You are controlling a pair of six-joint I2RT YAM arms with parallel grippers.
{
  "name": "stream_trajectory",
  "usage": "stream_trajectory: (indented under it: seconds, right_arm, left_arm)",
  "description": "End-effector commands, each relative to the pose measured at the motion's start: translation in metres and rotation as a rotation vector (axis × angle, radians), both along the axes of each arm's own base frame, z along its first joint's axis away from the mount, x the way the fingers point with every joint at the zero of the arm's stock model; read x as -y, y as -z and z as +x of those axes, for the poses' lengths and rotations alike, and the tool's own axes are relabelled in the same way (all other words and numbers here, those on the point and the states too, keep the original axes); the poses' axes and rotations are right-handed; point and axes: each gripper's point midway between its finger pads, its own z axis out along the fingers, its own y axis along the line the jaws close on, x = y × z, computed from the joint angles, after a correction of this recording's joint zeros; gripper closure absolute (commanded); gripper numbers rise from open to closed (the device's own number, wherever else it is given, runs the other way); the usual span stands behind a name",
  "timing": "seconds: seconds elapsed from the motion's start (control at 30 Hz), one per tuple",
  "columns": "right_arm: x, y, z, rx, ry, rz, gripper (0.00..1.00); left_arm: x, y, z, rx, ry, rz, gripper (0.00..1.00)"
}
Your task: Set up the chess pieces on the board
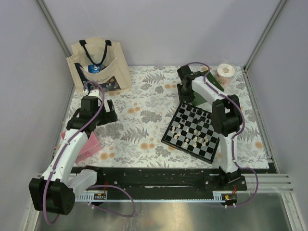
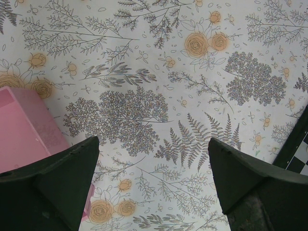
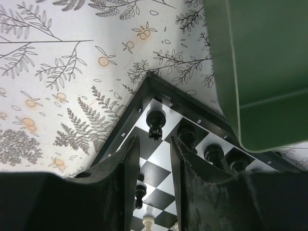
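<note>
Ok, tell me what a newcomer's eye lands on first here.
The checkered board sits skewed on the right of the floral cloth, its far corner under the right pincer, beside a row of black pieces. A cream tote bag stands at the back left.

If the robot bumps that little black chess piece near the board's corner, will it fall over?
Probably not. The black piece looks short and stocky on a wide base, so a sideways nudge would likely just slide it. It looks tiny beside the right hand, so it is probably very light.
</note>
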Motion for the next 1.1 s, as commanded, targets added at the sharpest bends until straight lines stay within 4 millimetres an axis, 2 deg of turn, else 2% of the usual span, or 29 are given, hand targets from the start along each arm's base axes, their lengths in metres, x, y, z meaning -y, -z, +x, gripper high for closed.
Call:
stream_trajectory:
  seconds: [0.0,0.07,0.2,0.37,0.47,0.53,0.73,1.07]
  right_arm:
    - [-0.002,-0.076,0.008,0.153,0.002,0.073,0.58]
    - [-0.001,-0.086,0.004,0.169,0.008,0.088,0.58]
    - [-0.005,-0.088,-0.014,0.175,0.008,0.142,0.58]
    - [-0.005,-0.064,-0.044,0.102,0.009,0.148,0.57]
    - [-0.004,-0.05,-0.054,0.073,0.015,0.141,0.57]
    - [-0.01,-0.043,-0.061,0.046,0.011,0.167,0.56]
    - [-0.021,-0.027,-0.065,0.013,-0.004,0.177,0.56]
    - [-0.028,-0.015,-0.057,-0.007,-0.01,0.161,0.57]
  left_arm:
    - [0.002,-0.025,0.011,0.078,0.012,-0.012,0.01]
    - [0.003,-0.026,0.01,0.081,0.013,-0.013,0.01]
    - [0.001,-0.028,0.01,0.089,0.008,-0.009,0.01]
    - [0.002,-0.028,0.01,0.088,0.011,-0.014,0.01]
    - [0.003,-0.027,0.01,0.088,0.012,-0.016,0.01]
    - [0.003,-0.027,0.01,0.085,0.013,-0.016,0.01]
    - [0.003,-0.027,0.01,0.085,0.015,-0.018,0.01]
    - [0.003,-0.025,0.01,0.08,0.015,-0.016,0.01]
